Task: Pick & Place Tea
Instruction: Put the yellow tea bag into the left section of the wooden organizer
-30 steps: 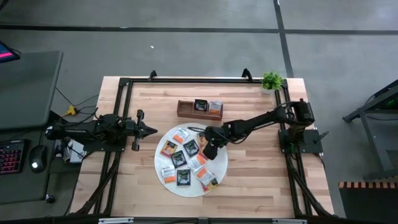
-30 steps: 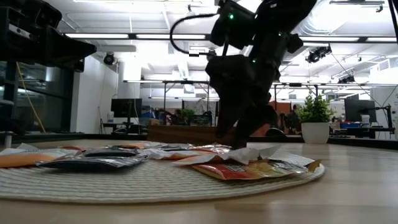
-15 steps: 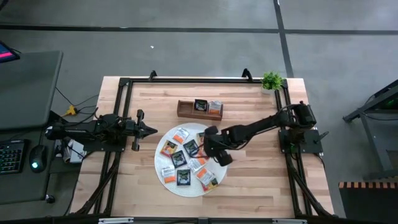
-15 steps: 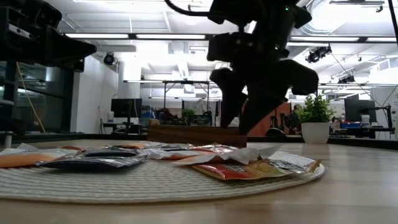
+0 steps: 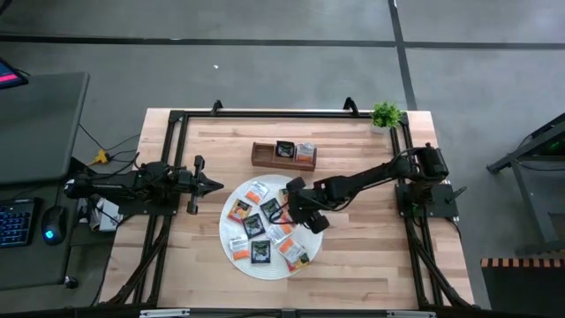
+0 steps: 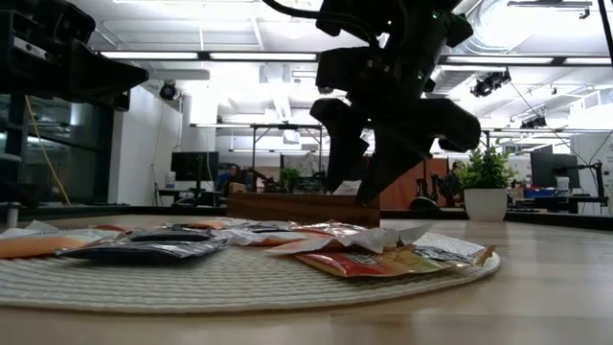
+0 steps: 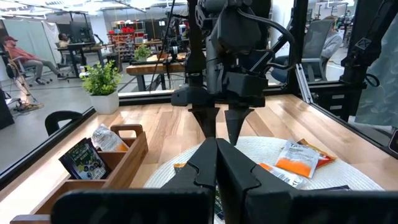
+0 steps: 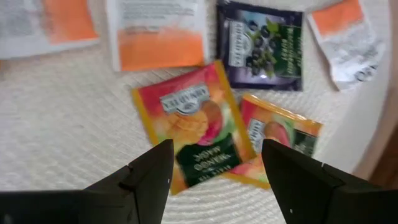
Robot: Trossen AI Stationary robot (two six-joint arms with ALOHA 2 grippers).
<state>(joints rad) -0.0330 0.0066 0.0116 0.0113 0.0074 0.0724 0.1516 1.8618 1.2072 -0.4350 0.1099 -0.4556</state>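
- The right gripper [image 6: 361, 187] hangs above the right part of a round white woven mat [image 5: 231, 228], its two dark fingers [image 8: 140, 177] spread wide with nothing between them.
- In its wrist view, an orange-and-red mango tea sachet [image 8: 189, 124] lies flat on the mat straight beyond the fingers, partly overlapping a second orange sachet [image 8: 280, 140] next to it.
- Beyond those lie a dark purple berry sachet [image 8: 261, 46] and white sachets with orange patches [image 8: 158, 34].
- From above, about a dozen tea sachets [image 5: 260, 225], black, orange and white, are scattered over the mat, some overlapping.
- In the low view, the sachets [image 6: 364, 261] lie flat below the raised gripper, which touches none of them.
- A brown wooden tray [image 5: 263, 157] sits just beyond the mat's far edge; a dark sachet [image 5: 284, 149] and a white-and-orange sachet [image 5: 305, 151] stand in its middle and right compartments.
- A small potted plant [image 5: 386, 115] stands at the far right corner of the wooden table [image 5: 371, 256].
- The left gripper [image 5: 212, 185] waits at the left of the table, just off the mat's edge, fingers pressed together and empty.
- In the left wrist view, a person [image 7: 25, 56] sits at a desk in the room beyond.
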